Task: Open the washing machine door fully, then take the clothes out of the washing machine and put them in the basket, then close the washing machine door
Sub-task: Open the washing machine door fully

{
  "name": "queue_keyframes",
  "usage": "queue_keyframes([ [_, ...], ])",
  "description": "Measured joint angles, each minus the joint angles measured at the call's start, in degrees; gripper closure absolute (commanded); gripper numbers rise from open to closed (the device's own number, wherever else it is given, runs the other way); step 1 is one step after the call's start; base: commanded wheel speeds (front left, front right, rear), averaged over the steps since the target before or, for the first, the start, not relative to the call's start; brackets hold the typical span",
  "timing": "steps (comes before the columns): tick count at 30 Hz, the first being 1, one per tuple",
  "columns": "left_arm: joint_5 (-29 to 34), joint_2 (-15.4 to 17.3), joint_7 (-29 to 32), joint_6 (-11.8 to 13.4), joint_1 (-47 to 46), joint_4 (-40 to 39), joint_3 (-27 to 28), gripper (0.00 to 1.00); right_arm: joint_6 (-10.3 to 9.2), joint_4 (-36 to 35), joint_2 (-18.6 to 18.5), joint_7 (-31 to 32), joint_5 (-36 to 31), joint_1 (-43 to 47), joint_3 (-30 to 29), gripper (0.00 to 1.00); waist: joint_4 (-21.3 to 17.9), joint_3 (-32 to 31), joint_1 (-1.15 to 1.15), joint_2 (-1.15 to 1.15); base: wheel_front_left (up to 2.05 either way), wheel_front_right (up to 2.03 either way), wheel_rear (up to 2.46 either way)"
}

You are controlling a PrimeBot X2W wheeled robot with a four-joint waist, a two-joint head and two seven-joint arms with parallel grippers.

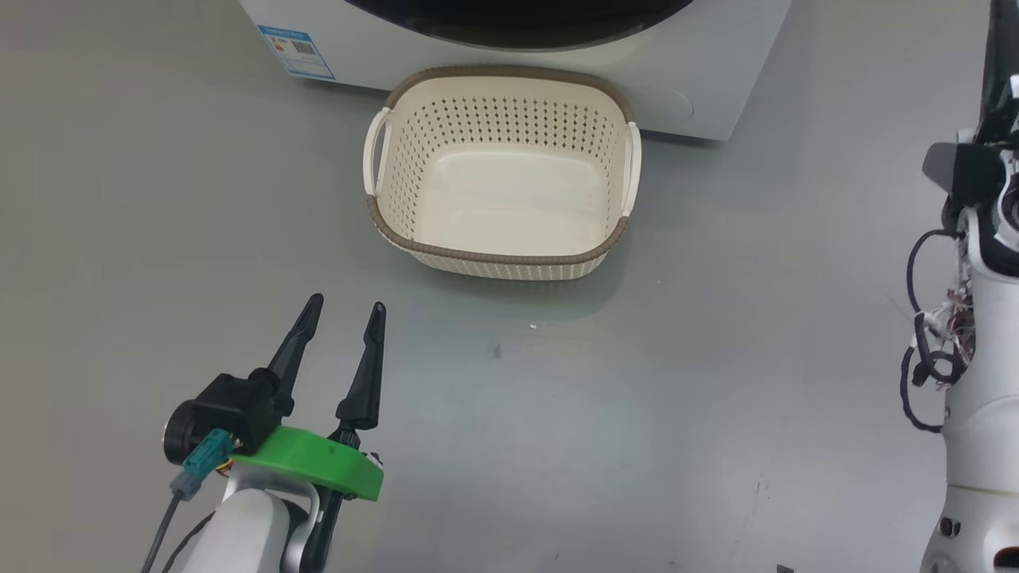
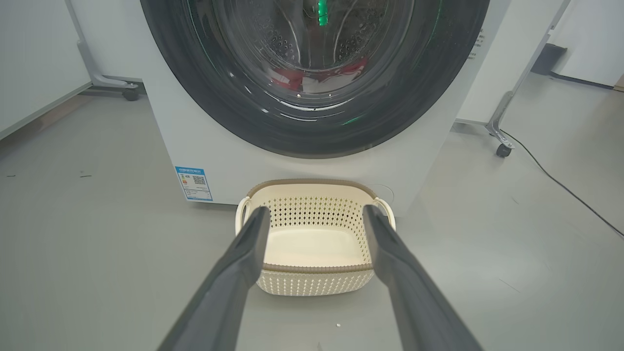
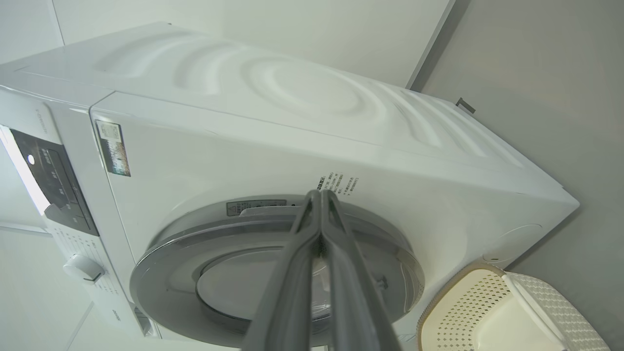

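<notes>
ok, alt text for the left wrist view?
The left gripper, fingers wide apart, frames an empty cream basket on the grey floor in front of the white washing machine. The machine's black-rimmed door looks shut, with red and white clothes behind its glass.

Basket (image 1: 500,263) cream, diamond-perforated, brown rim; washing machine (image 2: 214,141) white; door (image 2: 204,97) rim glossy black; clothes (image 2: 312,78) red, white.

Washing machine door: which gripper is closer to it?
Right. The right gripper, fingers shut, is up close by the rim of the washing machine door; the left gripper, open, hangs low, short of the basket.
</notes>
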Motion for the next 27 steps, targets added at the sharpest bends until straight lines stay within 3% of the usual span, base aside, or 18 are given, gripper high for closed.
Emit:
queue_keyframes([
  [13,-1.5,-0.2,0.0,0.0,-3.2,-0.6,-1.7,0.0,-1.54,1.2,-5.3,6.1,-1.6,-12.2,2.5,1.0,3.2,5.2,0.0,0.0,0.0,0.0,0.0],
  [27,-3.2,-0.5,0.0,0.0,-5.0,-0.3,-6.0,0.0,-1.97,6.5,-6.4,10.7,-1.9,-22.8,3.2,1.0,6.8,9.4,0.0,0.0,0.0,0.0,0.0],
])
